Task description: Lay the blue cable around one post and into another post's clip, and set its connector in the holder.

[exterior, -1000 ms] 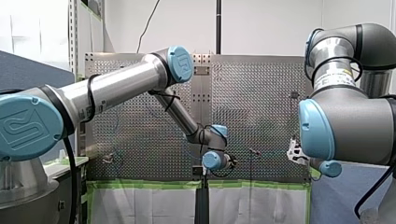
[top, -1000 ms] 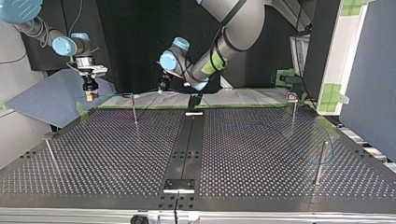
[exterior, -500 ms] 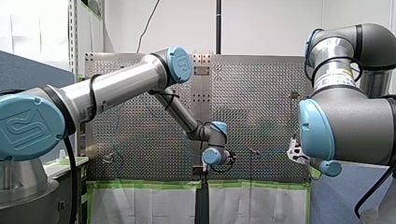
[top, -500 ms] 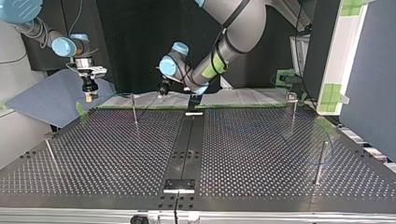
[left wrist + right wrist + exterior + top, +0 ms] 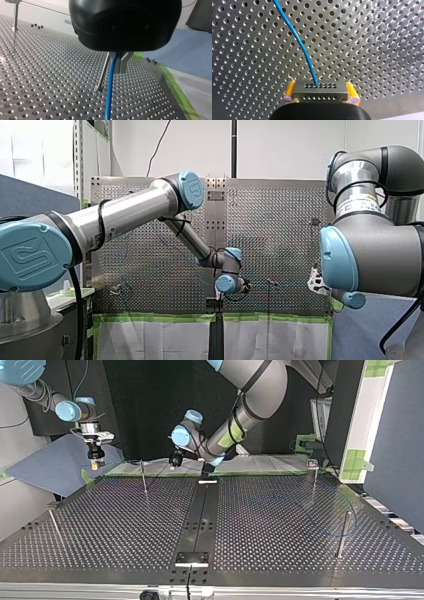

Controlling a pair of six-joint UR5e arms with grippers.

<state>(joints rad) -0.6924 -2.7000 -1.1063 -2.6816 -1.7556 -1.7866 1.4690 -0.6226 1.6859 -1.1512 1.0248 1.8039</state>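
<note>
Between the metal fingers [image 5: 123, 63] of my left gripper [image 5: 117, 58]: thin blue cable [image 5: 111, 83], pinched, fingers closed narrow on it. Cable drops from the fingertips toward the perforated metal desk [image 5: 37, 75]. Just beside the fingers and the cable stands a slim metal post [image 5: 103, 73]; contact with the cable cannot be told.

On my right gripper [image 5: 320, 86], yellow pads [image 5: 290, 90] are clamped on either side of a dark grey rectangular connector [image 5: 320, 93] with rows of small holes. Cable leaves the connector's face ahead of the fingers and curves away over the desk.

Top view: both grippers hang at the desk's far edge, well apart, a post between them.
</note>
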